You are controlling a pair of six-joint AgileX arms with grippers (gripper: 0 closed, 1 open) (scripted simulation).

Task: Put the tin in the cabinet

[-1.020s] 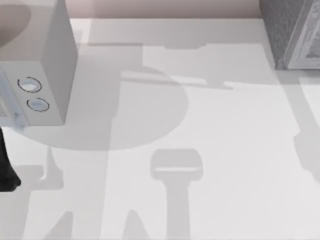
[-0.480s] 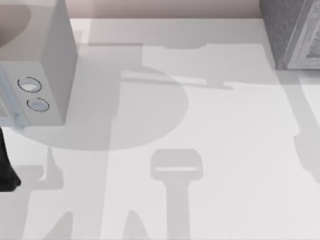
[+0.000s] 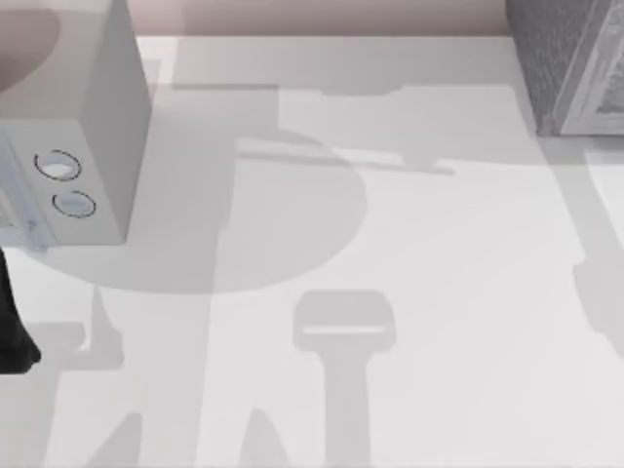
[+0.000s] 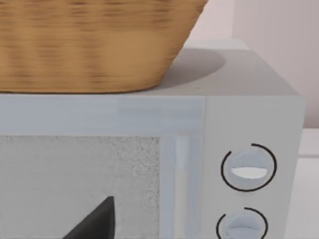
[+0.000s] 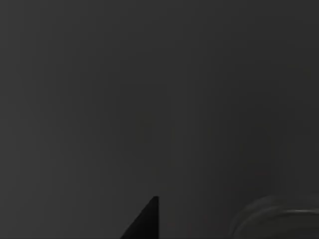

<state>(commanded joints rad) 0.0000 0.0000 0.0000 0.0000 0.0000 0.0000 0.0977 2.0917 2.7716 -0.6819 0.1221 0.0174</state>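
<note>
1. My left arm [image 3: 12,327] shows as a dark shape at the table's left edge in the top view, just in front of the pale grey box [image 3: 102,127].
2. My left gripper [image 4: 95,223] sits right up against that box's front, with a dark tip of it poking in over the speckled window [image 4: 79,174]. Wide or narrow? I cannot tell from here.
3. Looking along my left wrist, the box's two round dials [image 4: 248,168] stack one above the other beside the window.
4. A woven basket [image 4: 89,45] rests on top of the box, throwing a shadow across its lid.
5. Over to the far right corner of the table [image 3: 439,322]: there stands the cabinet [image 3: 546,58], dark grey and speckled, with its paler framed front panel [image 3: 600,93] facing the table's front side.
6. The cabinet and the pale grey box are well apart, with bare white tabletop between them, crossed by soft grey shadows.
7. My right wrist view is dark, so I cannot tell the state of my right gripper.
8. The tin: I cannot tell where it is at this moment.
</note>
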